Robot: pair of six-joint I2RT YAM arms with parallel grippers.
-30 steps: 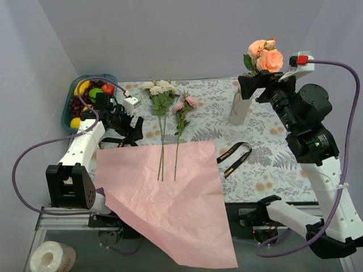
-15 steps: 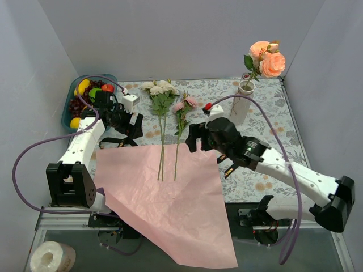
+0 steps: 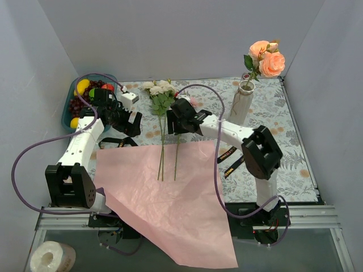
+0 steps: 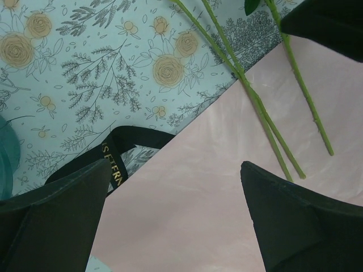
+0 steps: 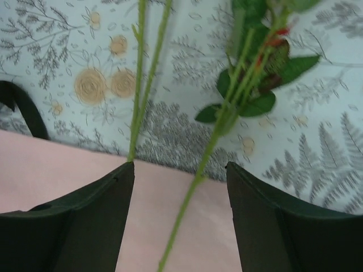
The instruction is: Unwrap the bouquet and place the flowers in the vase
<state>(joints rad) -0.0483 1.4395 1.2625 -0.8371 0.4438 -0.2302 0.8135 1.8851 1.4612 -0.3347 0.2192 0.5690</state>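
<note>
1. Pale grey walls [image 3: 170,34] box in the surface [image 3: 283,147], whose cloth is printed with tan roses and grey ferns.
2. Thin, matte pink paper [image 3: 164,198] lies unfolded as one big sheet over the near left part. One of its corners hangs past the near edge.
3. At far centre lie the white flowers [image 3: 160,88], their two thin green stems running side by side onto the paper.
4. Just to their right lies the pink flower [image 3: 193,102]. My right arm partly hides its head from above, and its single stem ends on the paper too.
5. At far right the vase [image 3: 240,105] stands upright, slim and cream with a narrow neck. It holds the peach roses [image 3: 266,56].
6. A black ribbon strip [image 3: 232,157] curls just right of the paper.
7. My left wrist view shows the gold lettering on the ribbon loop [image 4: 113,161], which is at the paper's far left corner.
8. A teal basket [image 3: 64,112] of glossy fruit sits at far left.
9. My left end effector [image 4: 174,170] is released. Its blunt dark fingers are spread wide above the paper's far left edge, with nothing between them.
10. My right end effector [image 5: 180,167] is released too. The top view shows its fingers beside the white flowers' stems. Its wrist view shows them straddling the pink flower's leafy stem where it meets the paper, with a gap on either side. The white flowers' stems run down to one fingertip.
</note>
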